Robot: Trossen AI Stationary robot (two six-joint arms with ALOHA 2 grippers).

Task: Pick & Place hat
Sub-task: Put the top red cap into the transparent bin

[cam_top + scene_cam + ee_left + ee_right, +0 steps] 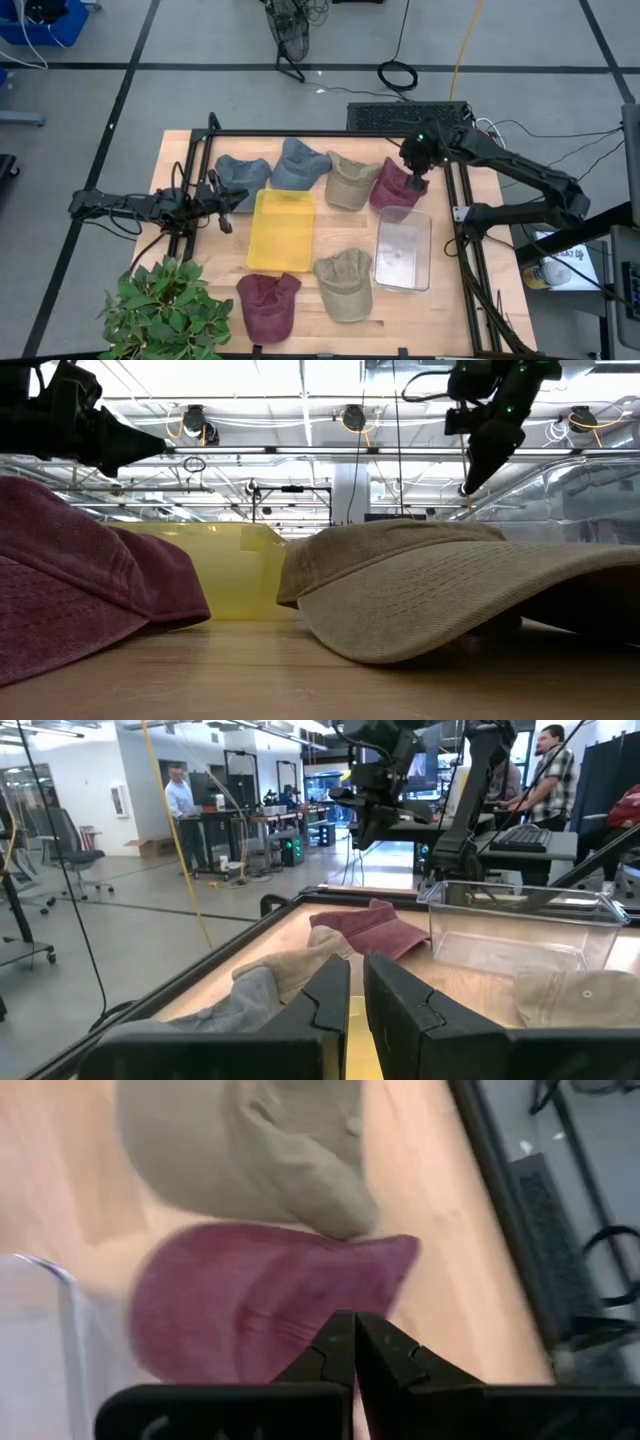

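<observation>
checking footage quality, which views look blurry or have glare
Right wrist view: the maroon hat and tan hat are smeared by blur; low view: bright ceiling lights backlight the right gripper; high view: evenly lit and sharp across the table.

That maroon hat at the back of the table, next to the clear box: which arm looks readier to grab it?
The right. Its gripper hangs right above the maroon hat, fingers closed, while the left gripper waits at the table's left side by the blue hats.

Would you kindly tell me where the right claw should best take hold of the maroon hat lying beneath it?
Probably from straight above, pinching the soft crown of the maroon hat. It lies flat, and the right claw, fingers shut, hovers above its edge beside the clear bin.
</observation>
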